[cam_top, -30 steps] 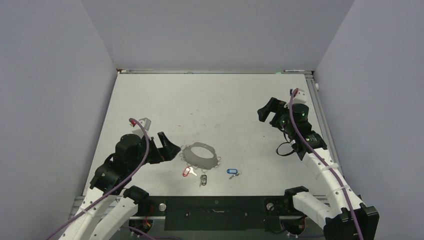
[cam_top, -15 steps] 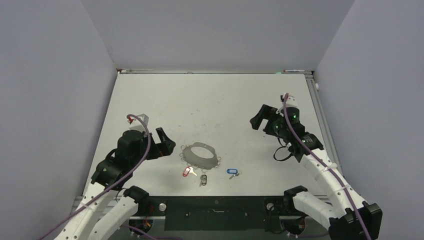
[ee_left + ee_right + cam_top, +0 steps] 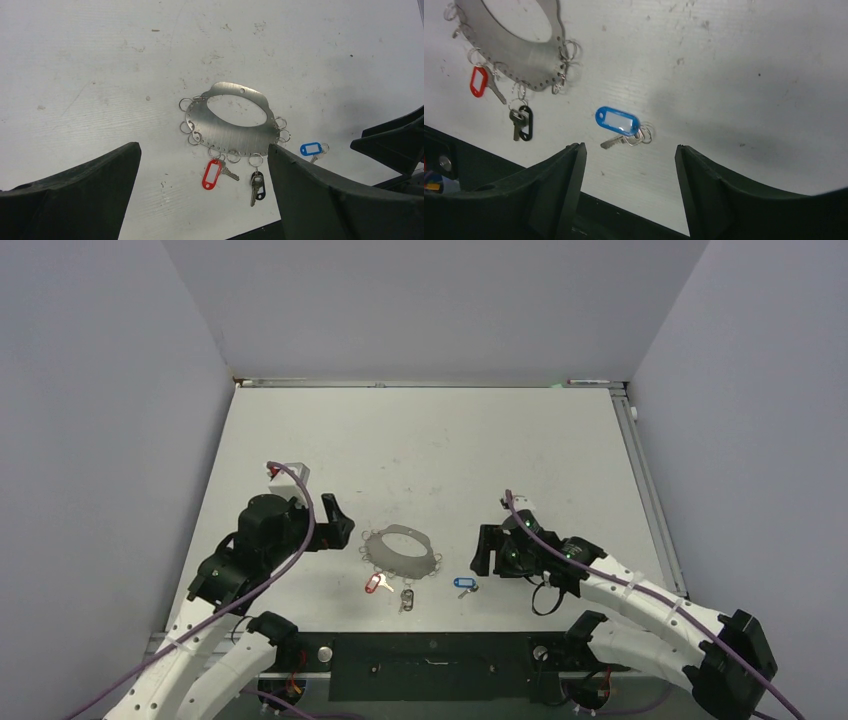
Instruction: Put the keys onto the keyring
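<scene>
Left jaws (image 3: 338,520): spread wide with nothing between them, hanging over the desk (image 3: 430,440) just left of the keyring.
Keyring (image 3: 227,137): lies flat near the front edge of the desk, between the two arms, with its small wire rings along the outer rim.
Red-tag key (image 3: 211,174): at the plate's near rim and apparently hanging from one of the small rings, though the link is too fine to be sure.
Dark-headed key (image 3: 256,186): just right of the red one and likewise at a rim ring, with its blade pointing toward the arms' bases.
Blue-tag key (image 3: 617,121): loose on the desk to the right of the plate and clear of it, its own little ring at its right end.
Long axis of the blue tag: in the right wrist view it runs roughly from one finger toward the other, across the gap.
Right jaws (image 3: 487,552): spread apart and empty, poised over the blue-tag key, which lies just ahead of the gap.
Nearer arm: the right, by a clear margin, since the left arm sits on the far side of the plate.
Likely need: a wrist turn, so the jaws close across the tag's narrow width.
</scene>
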`<state>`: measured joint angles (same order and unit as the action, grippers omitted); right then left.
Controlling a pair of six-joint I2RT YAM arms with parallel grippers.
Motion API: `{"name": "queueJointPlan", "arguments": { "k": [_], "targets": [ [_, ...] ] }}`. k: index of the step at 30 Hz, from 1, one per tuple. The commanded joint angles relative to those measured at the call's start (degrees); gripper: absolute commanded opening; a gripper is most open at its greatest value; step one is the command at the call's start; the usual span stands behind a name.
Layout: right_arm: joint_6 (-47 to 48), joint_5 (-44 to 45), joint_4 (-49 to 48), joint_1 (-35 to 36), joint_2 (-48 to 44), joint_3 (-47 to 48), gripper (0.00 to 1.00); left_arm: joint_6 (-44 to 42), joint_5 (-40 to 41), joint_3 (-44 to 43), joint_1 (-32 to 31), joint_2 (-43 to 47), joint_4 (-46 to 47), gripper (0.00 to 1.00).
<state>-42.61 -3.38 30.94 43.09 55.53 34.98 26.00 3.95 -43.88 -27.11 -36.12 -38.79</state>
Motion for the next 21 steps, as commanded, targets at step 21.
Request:
{"name": "queueJointPlan", "arguments": {
  "k": [21],
  "targets": [
    [-1.8, 1.2, -14.0, 4.4, 7.1, -10.4, 0.43, -1.8, -0.6, 0.7, 0.2, 0.1, 3.3, 0.98]
  ]
}}
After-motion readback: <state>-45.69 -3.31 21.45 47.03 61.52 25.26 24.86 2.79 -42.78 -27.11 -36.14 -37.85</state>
